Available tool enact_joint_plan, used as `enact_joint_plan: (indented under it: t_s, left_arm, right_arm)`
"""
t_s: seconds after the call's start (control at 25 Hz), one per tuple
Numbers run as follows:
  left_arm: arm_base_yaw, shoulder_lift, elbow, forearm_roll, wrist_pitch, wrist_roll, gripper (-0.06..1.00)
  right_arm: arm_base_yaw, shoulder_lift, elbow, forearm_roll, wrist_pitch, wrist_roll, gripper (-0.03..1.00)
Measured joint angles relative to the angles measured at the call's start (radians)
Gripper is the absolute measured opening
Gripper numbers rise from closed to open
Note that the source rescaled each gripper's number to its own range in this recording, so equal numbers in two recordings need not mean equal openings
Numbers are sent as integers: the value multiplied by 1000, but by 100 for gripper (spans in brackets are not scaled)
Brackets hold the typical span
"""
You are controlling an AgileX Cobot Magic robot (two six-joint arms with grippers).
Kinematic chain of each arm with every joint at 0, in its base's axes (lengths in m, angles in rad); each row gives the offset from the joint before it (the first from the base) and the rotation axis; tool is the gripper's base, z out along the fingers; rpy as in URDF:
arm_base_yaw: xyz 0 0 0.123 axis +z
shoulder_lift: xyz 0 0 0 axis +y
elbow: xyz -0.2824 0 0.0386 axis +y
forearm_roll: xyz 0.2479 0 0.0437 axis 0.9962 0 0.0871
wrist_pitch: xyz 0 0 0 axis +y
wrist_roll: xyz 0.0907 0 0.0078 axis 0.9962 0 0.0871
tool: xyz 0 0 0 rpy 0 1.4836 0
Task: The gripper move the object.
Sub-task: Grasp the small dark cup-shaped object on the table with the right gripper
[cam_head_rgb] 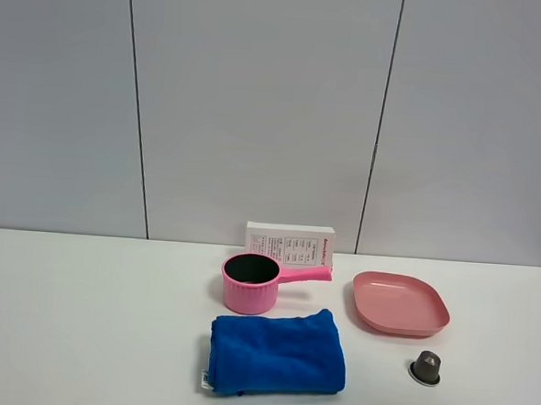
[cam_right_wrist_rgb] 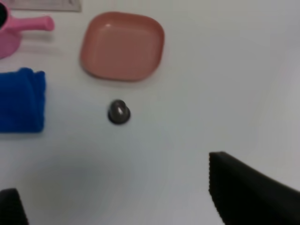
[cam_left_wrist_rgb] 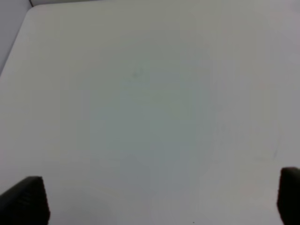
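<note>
Fingers of the right gripper hang wide and empty over the desk, with the coffee capsule standing rim-down near the pink plate.

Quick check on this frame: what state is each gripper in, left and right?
Left gripper: open, holding nothing.
Right gripper: open, holding nothing; the coffee capsule sits apart from it.
</note>
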Motion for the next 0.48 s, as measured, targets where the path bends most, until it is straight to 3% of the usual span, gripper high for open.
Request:
enact_joint_plan:
  t_s: [0.12,0.24,0.36,0.48]
  left_arm:
    - [0,0,0,0,0,0,100]
    - [0,0,0,0,0,0,100]
    - [0,0,0,0,0,0,100]
    - [0,0,0,0,0,0,100]
  right_arm:
    - [1,186,-69,41,-26,-27,88]
    - [52,348,-112,13,-51,-30,80]
    - [185,500,-123,-109,-121,6,73]
    - [328,650,-125,-243,-231,155,71]
